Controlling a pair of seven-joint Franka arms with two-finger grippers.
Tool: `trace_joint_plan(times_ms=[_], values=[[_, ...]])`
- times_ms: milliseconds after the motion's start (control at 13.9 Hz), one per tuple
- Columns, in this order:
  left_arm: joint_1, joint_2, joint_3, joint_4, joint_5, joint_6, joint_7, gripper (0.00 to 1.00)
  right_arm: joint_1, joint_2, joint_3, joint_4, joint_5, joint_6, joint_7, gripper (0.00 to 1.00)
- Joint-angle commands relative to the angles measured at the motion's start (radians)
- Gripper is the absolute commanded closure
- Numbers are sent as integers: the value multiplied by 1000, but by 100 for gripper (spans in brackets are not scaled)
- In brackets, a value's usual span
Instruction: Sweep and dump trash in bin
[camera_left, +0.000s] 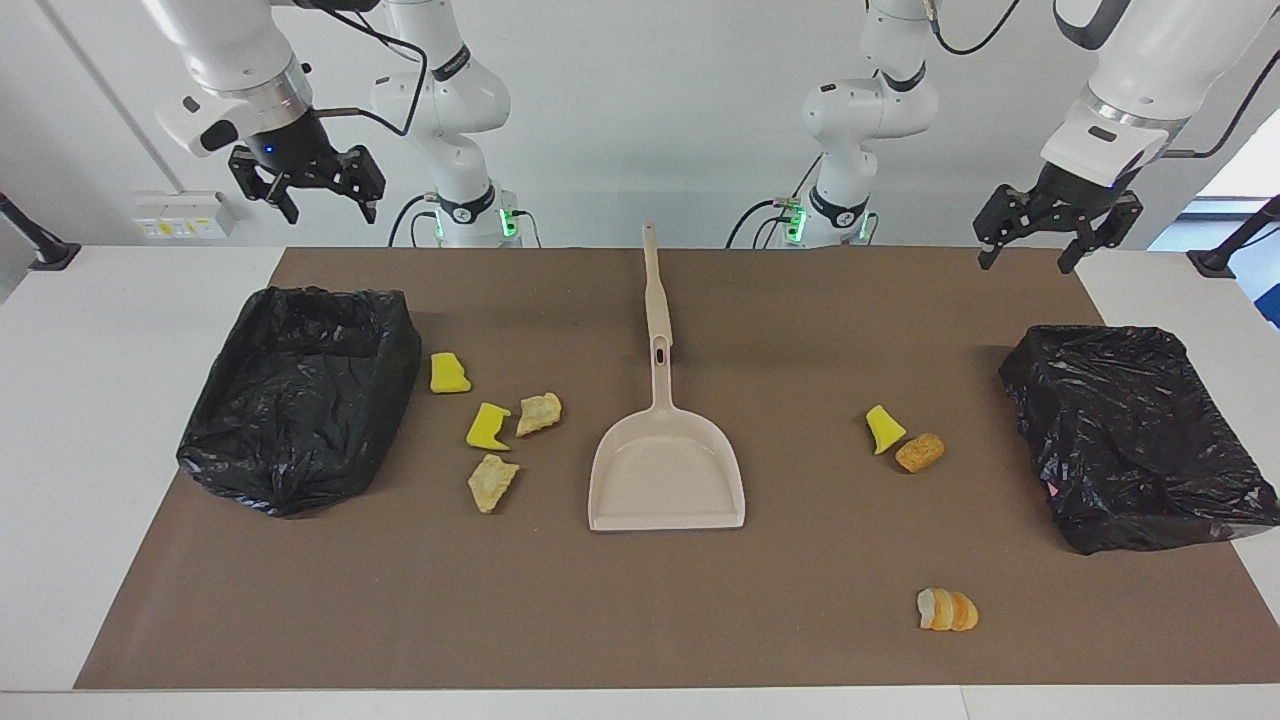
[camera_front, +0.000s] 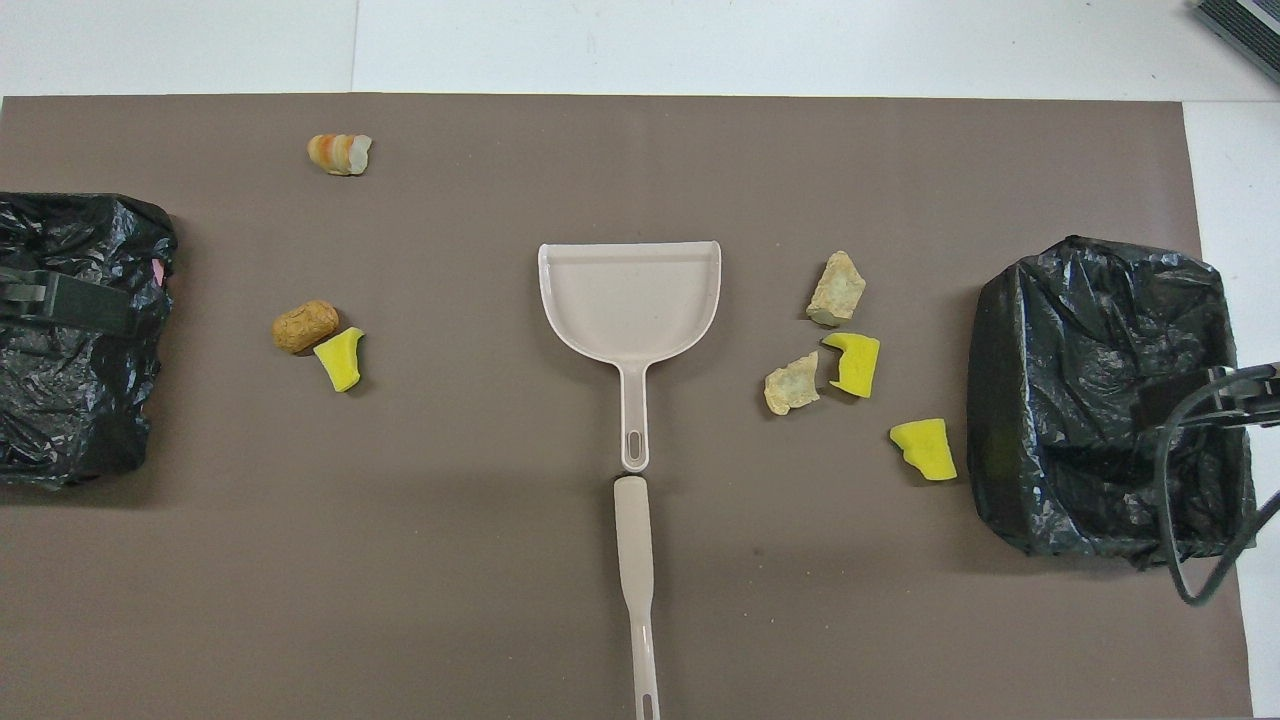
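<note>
Presently both the left pincer (camera_left: 1040, 240) and right pincer (camera_left: 310, 190) hang released above the counter (camera_left: 800, 620), so the trash (camera_left: 497, 430) scattered either side of the dustpan (camera_left: 667, 480) risks being knocked farther from either bin (camera_left: 300, 395) by a careless sweep.

Counts on the brown mat

Seven scraps: three yellow sponges (camera_left: 450, 373) (camera_left: 487, 427) (camera_left: 884, 429) and four tan or orange lumps (camera_left: 539, 413) (camera_left: 492, 482) (camera_left: 920, 452) (camera_left: 947, 610). Two black-lined bins (camera_left: 300, 395) (camera_left: 1140, 435), one at each end. One dustpan (camera_left: 668, 470), one hand brush (camera_left: 656, 290). Two grippers (camera_left: 308, 180) (camera_left: 1058, 222).
</note>
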Motion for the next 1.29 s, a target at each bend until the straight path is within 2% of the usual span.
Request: trace_joint_plan(times_ms=[0, 1219], values=[[-10, -4, 11, 8, -6, -20, 7, 0, 2, -12, -6, -17, -12, 22, -20, 0], [-10, -4, 9, 2, -14, -13, 7, 0, -20, -9, -3, -17, 5, 57, -21, 0]])
